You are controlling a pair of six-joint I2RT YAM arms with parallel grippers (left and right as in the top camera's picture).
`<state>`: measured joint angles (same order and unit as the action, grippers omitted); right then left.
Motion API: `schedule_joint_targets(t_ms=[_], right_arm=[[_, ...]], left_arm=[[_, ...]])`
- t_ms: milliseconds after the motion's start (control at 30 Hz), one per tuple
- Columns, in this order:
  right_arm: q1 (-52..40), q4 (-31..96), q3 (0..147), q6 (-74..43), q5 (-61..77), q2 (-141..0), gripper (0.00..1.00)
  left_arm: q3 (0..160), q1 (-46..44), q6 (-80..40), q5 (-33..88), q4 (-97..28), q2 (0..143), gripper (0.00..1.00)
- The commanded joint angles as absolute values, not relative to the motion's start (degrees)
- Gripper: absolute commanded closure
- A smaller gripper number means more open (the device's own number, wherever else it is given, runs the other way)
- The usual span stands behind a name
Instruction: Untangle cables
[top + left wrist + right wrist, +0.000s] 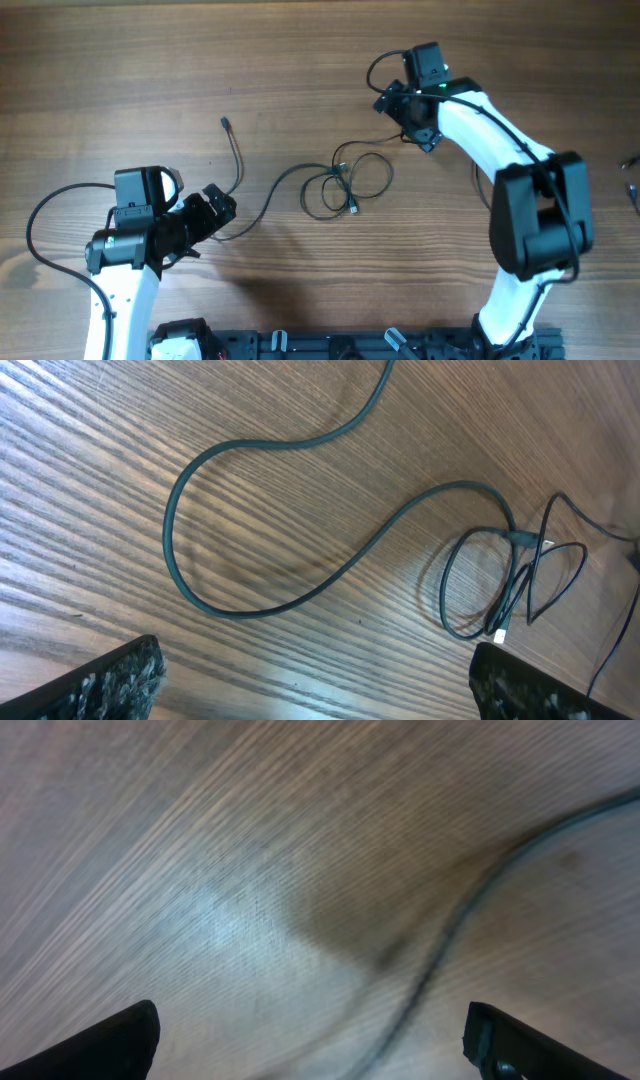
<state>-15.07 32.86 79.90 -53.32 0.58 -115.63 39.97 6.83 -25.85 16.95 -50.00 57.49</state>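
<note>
Black cables (345,187) lie on the wooden counter (120,70), bunched in loose tangled loops near its middle. One long strand runs toward the left pincer (222,206). Step in hand: approach, with no grasp made yet. The left pincer and the right pincer (405,122) both stand fully released, holding nothing. The next move probably calls for gripping the long strand and one loop, then drawing them apart.

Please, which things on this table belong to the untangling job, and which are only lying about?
For the job: the cables, loosely looped; the left pincer and the right pincer, both open.
Just lying about: two small dark bits at the far right of the overhead view, too small to identify.
</note>
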Motion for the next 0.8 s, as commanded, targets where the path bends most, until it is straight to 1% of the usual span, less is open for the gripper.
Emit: schedule_joint_targets(t_ms=[0,333,367,500,667,767], right_arm=[[-15.8,30.7,79.2,-55.5,-1.7,-120.7,0.00],[-15.8,24.7,79.2,-55.6,-1.5,-126.6,0.01],[-15.8,23.9,79.2,-55.6,-1.5,-126.9,0.02],[-16.1,22.0,79.2,-55.6,-1.3,-128.0,0.11],[-16.7,21.8,79.2,-55.6,-1.3,-128.0,0.13],[-17.1,21.9,79.2,-55.6,-1.3,-128.0,0.17]], left_arm=[[39.7,7.2,-26.2,16.6,-50.0,57.5,0.00],[39.7,7.2,-26.2,16.6,-50.0,57.5,0.00],[39.7,7.2,-26.2,16.6,-50.0,57.5,0.00],[39.7,7.2,-26.2,16.6,-50.0,57.5,0.00],[39.7,7.2,-26.2,16.6,-50.0,57.5,0.00],[39.7,7.2,-26.2,16.6,-50.0,57.5,0.00]])
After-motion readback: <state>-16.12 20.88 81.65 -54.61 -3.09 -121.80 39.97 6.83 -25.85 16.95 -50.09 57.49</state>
